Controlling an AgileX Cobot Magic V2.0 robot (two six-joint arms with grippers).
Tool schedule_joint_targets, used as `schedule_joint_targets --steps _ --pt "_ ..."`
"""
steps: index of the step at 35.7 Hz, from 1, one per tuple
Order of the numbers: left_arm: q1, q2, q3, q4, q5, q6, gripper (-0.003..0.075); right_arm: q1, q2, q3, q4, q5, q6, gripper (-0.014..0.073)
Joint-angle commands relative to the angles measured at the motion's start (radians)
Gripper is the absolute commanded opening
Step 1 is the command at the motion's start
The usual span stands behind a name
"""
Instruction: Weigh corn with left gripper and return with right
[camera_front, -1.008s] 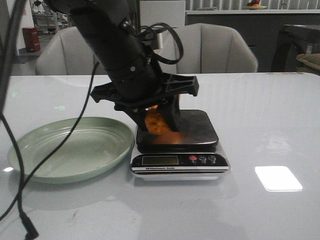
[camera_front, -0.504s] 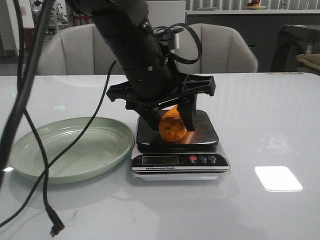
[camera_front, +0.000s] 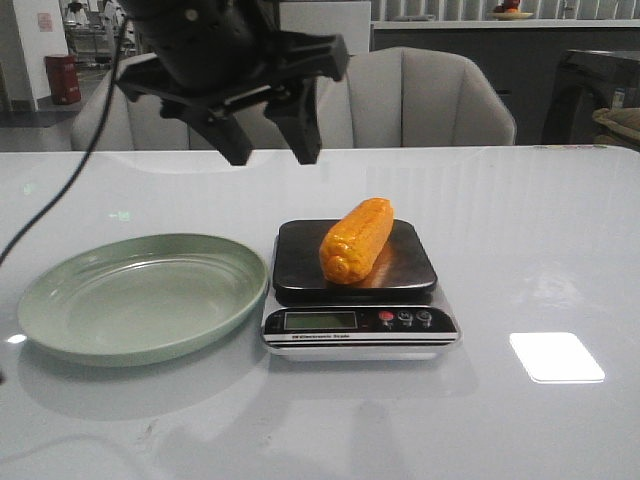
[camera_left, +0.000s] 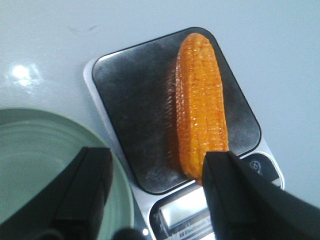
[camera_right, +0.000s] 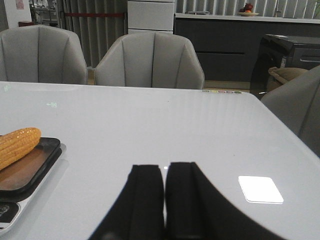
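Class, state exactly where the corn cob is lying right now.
In the front view, the corn cob lies on the scale, right of the green plate, touching no fingers.

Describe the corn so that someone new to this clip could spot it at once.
On the white table, right of the green plate, sits a small kitchen scale with a dark platform. The corn lies alone on that platform, under the raised, open left gripper. It is the only orange-yellow, kernel-ridged cob in sight.

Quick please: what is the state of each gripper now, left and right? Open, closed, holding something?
Left gripper: open, holding nothing, raised above the corn, which lies on the scale.
Right gripper: partly open, holding nothing, low over the table.
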Motion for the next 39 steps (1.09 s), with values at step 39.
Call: schedule_joint_targets --steps 39 --pt "0.098 -1.631 0.930 0.251 -0.214 0.003 0.0447 -0.006 -0.020 0.007 -0.001 -0.086 -0.010 0.0187"
